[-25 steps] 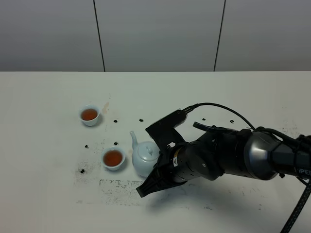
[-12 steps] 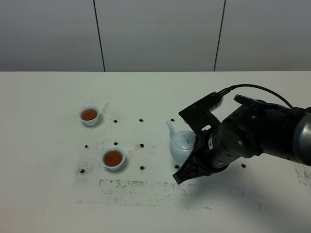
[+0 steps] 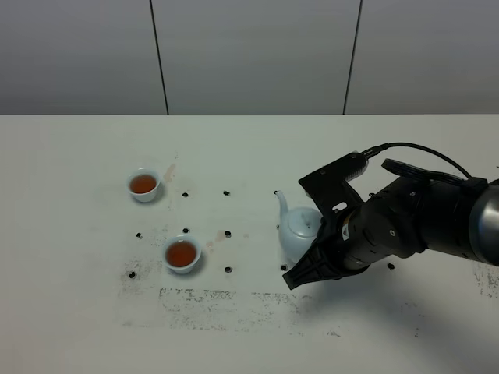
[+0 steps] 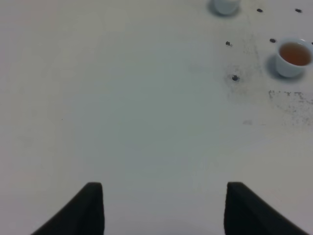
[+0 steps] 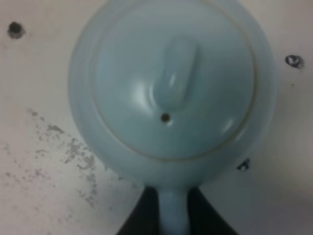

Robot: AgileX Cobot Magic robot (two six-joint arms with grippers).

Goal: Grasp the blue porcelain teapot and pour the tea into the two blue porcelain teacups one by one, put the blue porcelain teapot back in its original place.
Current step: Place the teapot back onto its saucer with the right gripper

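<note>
The blue porcelain teapot [image 3: 298,231] is upright right of the table's middle, its spout pointing left and away. Whether it touches the table I cannot tell. My right gripper [image 3: 309,261] is shut on its loop handle. In the right wrist view the lid and knob [image 5: 175,73] fill the picture, and the handle [image 5: 172,213] sits between the dark fingers [image 5: 142,218]. Two blue porcelain teacups hold reddish-brown tea: one far left [image 3: 143,185], one nearer [image 3: 182,254]. The left wrist view shows my left gripper [image 4: 164,188] open and empty over bare table, with the two cups [image 4: 292,58] [image 4: 225,6] far off.
Small black dots [image 3: 226,192] and dark speckled smudges [image 3: 203,300] mark the white table [image 3: 78,327] around the cups and teapot. A black cable [image 3: 405,148] arcs over the right arm. A grey panelled wall [image 3: 249,54] closes the far edge.
My right gripper has carried the teapot rightwards, from beside the near cup to right of the table's middle. In the last half second it moved only slightly. The cups have not moved.
</note>
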